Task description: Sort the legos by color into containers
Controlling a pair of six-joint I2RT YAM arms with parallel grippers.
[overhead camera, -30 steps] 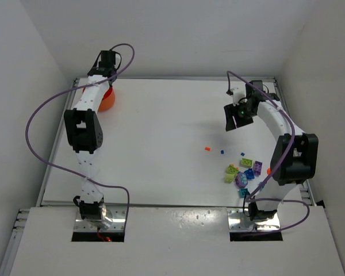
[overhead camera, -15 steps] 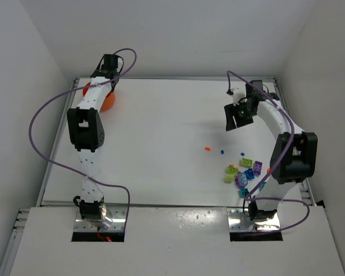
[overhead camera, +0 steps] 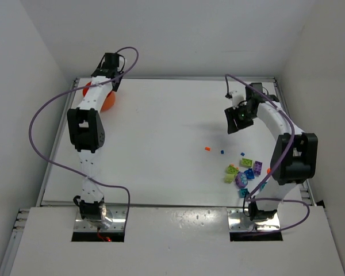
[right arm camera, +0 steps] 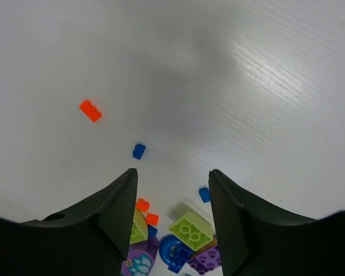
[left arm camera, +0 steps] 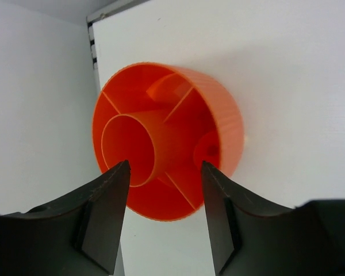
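Note:
The orange bowl (left arm camera: 167, 138), the only container in view, stands at the table's far left corner (overhead camera: 107, 101); ribs and a central ring show in it. My left gripper (left arm camera: 164, 165) hangs just above its near rim, open, with nothing between the fingers (overhead camera: 106, 86). The legos lie at the right: a pile (overhead camera: 244, 171) of lime green (right arm camera: 190, 230), purple (right arm camera: 204, 261) and blue bricks. A lone orange brick (right arm camera: 91, 110) and a blue bit (right arm camera: 138, 150) lie apart from it. My right gripper (right arm camera: 172, 172) hovers open and empty above the table behind the pile (overhead camera: 234, 118).
White walls close in the table (overhead camera: 161, 138) at the back and both sides. A metal rail (left arm camera: 94, 46) runs along the left edge beside the bowl. One orange piece (overhead camera: 268, 171) lies close to the right arm's elbow.
The left gripper's jaws have opened over the bowl and its wrist has shifted slightly back. The right gripper has dipped a little toward the bricks.

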